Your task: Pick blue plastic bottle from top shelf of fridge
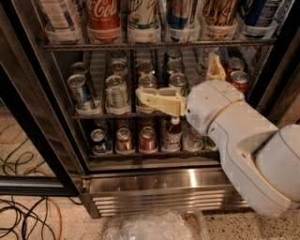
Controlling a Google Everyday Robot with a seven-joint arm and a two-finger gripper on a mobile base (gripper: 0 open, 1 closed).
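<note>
Speckled floor (70,225) and loose cables (18,220) lie before the open fridge (154,180). My gripper (177,75) hangs in front of the middle rack of cans (117,91), right of centre, fingers spread wide, grasping nothing. The blue plastic bottle (60,14) stands leftmost on the top shelf (154,45), beside the red Coca-Cola bottle (104,14), well apart from my gripper.

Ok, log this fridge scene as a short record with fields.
gripper: open, in front of the middle can rack, below the top shelf
blue plastic bottle: probably leftmost on top shelf, not gripped, cap out of view
fridge: cans on the two lower racks
floor: cables at left
</note>
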